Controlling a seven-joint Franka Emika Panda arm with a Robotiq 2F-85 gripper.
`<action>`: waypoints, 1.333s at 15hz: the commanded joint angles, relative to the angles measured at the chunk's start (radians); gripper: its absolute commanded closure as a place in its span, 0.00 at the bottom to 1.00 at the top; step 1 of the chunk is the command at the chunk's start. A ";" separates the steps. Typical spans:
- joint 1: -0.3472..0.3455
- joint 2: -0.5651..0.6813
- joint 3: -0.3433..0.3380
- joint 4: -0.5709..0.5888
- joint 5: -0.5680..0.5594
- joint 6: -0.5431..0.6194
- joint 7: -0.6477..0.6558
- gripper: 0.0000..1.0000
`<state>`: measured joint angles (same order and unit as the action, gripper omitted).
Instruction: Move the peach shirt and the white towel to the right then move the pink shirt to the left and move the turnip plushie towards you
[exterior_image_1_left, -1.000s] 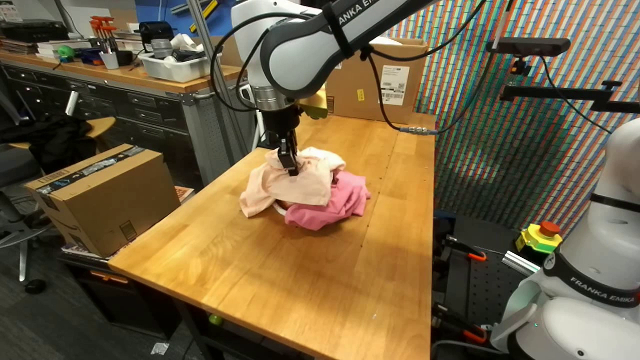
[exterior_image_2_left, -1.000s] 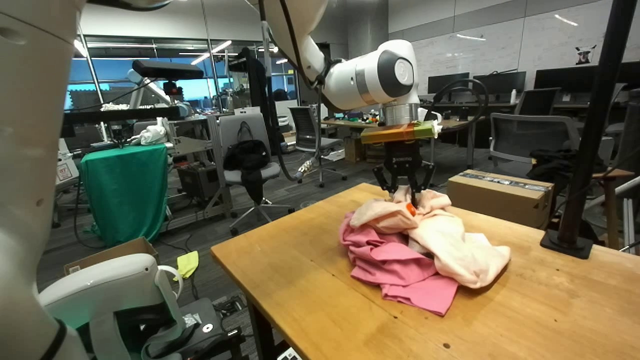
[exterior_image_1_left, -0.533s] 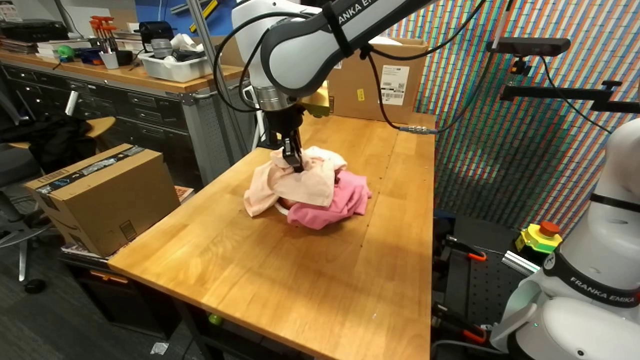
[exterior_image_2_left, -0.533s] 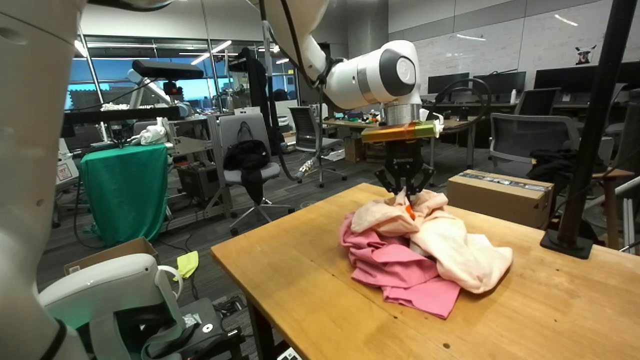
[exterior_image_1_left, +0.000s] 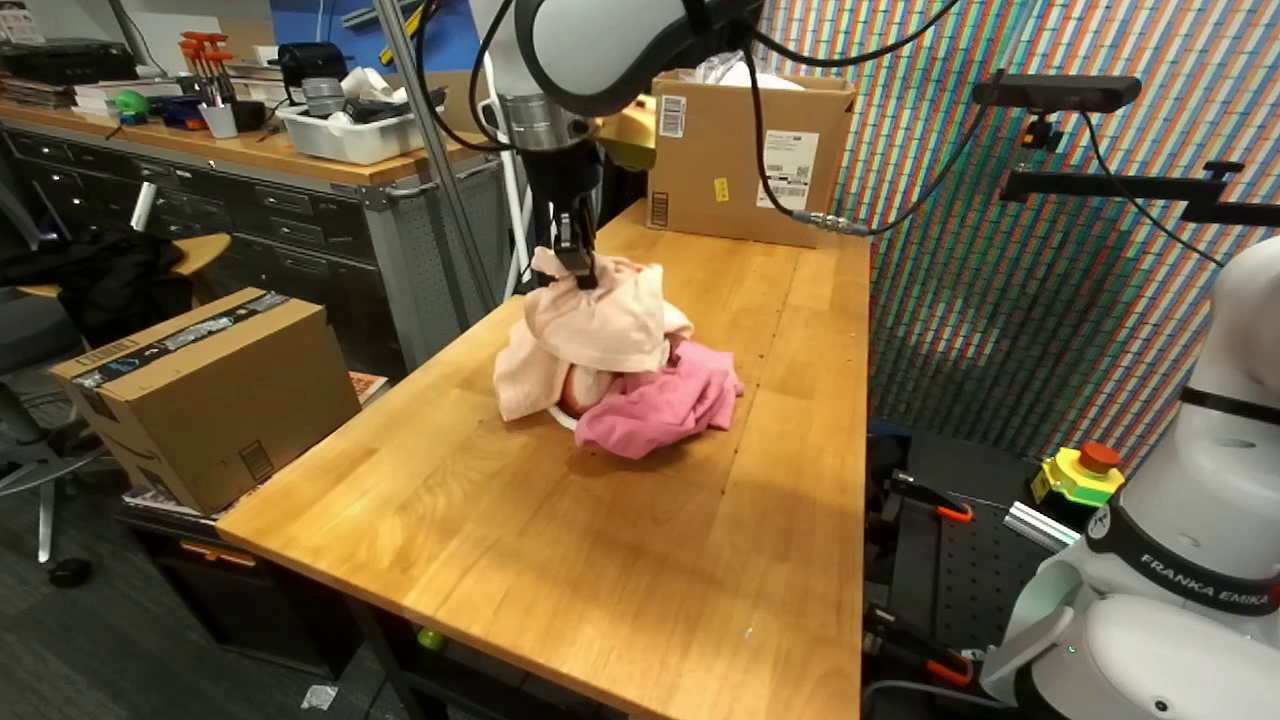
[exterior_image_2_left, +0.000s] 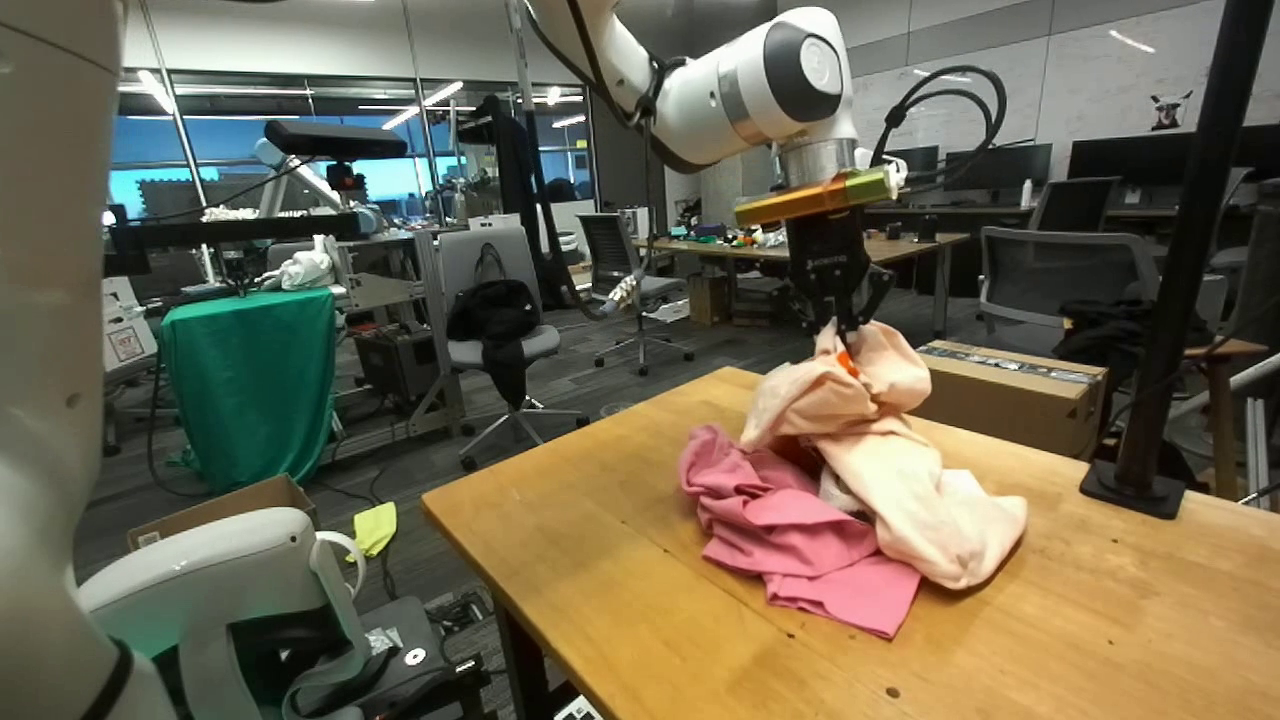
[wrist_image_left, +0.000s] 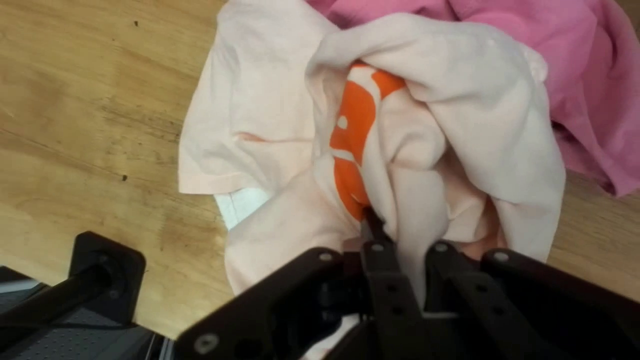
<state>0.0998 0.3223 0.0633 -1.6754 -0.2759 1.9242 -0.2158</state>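
The claw is closed on a fold of the peach shirt. Against a second ago it stands higher, the gripped part raised with it; the lower end rests on the worktop. The arm arches over the worktop, claw pointing down. Below the claw, under the shirt, show a corner of the white towel and the mostly covered turnip plushie. The pink shirt, below and to one side, has scarcely moved.

Pale peach shirt w/ orange print, bright pink shirt, blk fingers, lt brn wood-grain table
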 joint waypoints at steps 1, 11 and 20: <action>0.008 -0.053 -0.008 0.045 -0.042 -0.054 0.034 0.91; -0.039 -0.196 -0.037 0.025 -0.042 -0.065 0.066 0.91; -0.232 -0.394 -0.207 -0.121 -0.017 -0.032 0.027 0.92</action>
<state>-0.0734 -0.0016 -0.0920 -1.7399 -0.3084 1.8675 -0.1686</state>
